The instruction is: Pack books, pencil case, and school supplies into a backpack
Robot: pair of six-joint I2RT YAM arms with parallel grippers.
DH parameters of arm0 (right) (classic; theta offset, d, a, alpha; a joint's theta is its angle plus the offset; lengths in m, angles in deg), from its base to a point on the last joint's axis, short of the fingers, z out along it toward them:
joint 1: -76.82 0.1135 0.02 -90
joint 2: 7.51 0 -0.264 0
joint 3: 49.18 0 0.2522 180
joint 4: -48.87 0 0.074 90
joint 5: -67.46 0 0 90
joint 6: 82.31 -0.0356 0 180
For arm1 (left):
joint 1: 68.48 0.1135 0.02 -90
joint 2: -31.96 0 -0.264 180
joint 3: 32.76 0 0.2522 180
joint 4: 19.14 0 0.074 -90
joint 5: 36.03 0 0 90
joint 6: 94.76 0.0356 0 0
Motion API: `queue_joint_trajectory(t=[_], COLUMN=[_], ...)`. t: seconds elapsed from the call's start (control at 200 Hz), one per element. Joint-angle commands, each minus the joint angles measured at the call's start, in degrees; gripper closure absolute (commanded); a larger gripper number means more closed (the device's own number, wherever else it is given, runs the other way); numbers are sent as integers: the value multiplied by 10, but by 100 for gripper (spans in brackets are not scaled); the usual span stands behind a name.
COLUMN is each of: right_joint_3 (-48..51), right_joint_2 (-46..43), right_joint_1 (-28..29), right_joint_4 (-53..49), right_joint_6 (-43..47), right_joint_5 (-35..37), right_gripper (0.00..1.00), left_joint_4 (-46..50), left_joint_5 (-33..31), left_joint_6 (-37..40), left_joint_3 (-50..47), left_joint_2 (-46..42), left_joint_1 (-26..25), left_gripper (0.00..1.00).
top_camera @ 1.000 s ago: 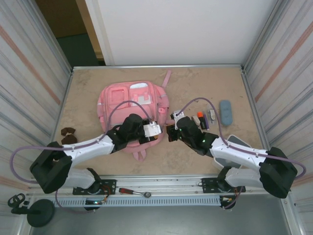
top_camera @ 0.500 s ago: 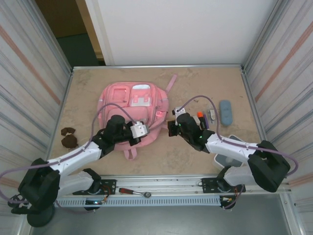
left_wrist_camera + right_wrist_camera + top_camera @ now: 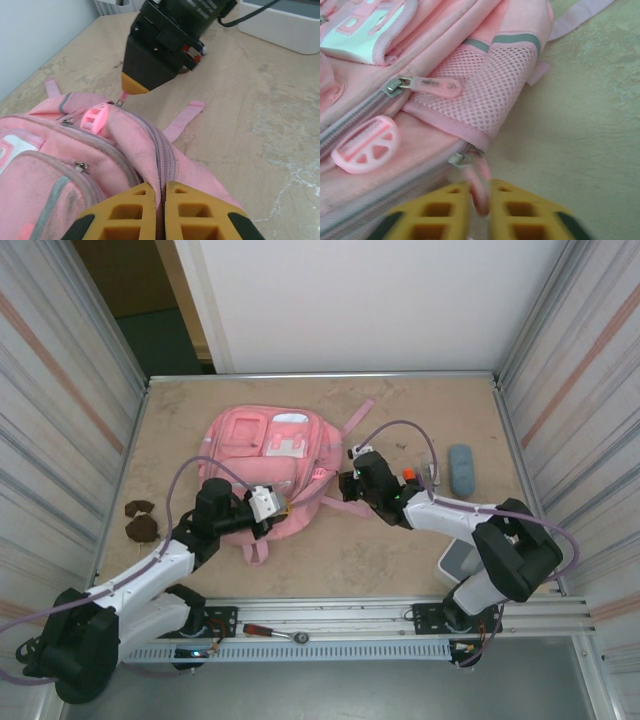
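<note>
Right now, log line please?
left gripper: shut on soft pink fabric backpack | right gripper: pink zip pull between jaws, grip unclear

The worktop (image 3: pixel 330 560) is beige with a marble pattern. Near its left edge two dark brown pieces (image 3: pixel 142 528) lie close together. A white box (image 3: pixel 452 562) stands near right. A red-handled ratchet wrench lies on the near metal rail (image 3: pixel 350 625).

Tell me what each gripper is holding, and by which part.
Left gripper pinches the backpack by a fabric fold along its zip. Right gripper has a pink zip pull between its jaws; whether clamped is unclear.
</note>
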Motion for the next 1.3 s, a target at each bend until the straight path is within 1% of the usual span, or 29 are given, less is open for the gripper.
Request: queue_joint_trajectory(t=[0.0,0.035,0.085,0.1,0.12,0.145,0.291,0.406,0.501,0.551,0.596,0.681,0.721,0.751,0.792,0.857,0.967,1.052,1.182,1.237,1.298], right_joint_3=[16,17,3,-4,-15,-29,-102,-155,-181,-191,-194,-188,-179,-171,-156,-131,-107,-87,-63,-54,-45], right_joint_2=[-46,-45,-24,-15,-1,16,128,212,246,254,258,251,244,236,222,190,133,98,63,47,31], right_joint_1=[-50,-74,-107,-114,-123,-132,-157,-159,-160,-160,-161,-164,-167,-171,-176,-182,-184,-179,-162,-153,-142], right_joint_4=[-22,-10,2,3,3,2,35,75,89,87,81,73,73,75,79,77,33,16,7,4,-2], right_joint_6=[-20,-53,-102,-114,-127,-144,-209,-248,-260,-259,-257,-248,-244,-242,-241,-231,-197,-185,-182,-181,-180], right_joint_5=[-95,-146,-209,-222,-235,-248,-278,-330,-350,-354,-359,-359,-358,-361,-362,-353,-320,-295,-268,-252,-230], right_gripper=[59,52,44,42,36,33,31,33,38,45,55,84,94,98,100,100,100,100,100,100,100], left_joint_4=[-65,-65,-65,-65,-64,-64,-55,-57,-59,-61,-62,-61,-62,-65,-69,-67,-50,-41,-61,-46,-21], left_joint_5=[70,75,79,79,80,79,80,78,74,72,69,62,54,48,36,10,-39,-76,-127,-151,-170], left_joint_6=[-1,-2,-1,-1,-1,-1,2,0,-5,-8,-10,-14,-17,-22,-28,-42,-55,-71,-136,-173,-213], left_joint_3=[18,18,19,18,18,18,17,16,16,15,14,14,14,13,12,16,28,34,37,51,72], left_joint_2=[-1,3,6,7,7,6,2,9,18,21,23,26,26,27,29,35,52,65,69,73,80], left_joint_1=[1,1,0,0,0,0,-1,-1,-1,-2,-2,-2,-2,-2,-2,-2,3,18,56,72,86], left_gripper=[100,100,100,100,100,100,100,100,100,100,100,100,100,100,100,100,97,96,93,91,86])
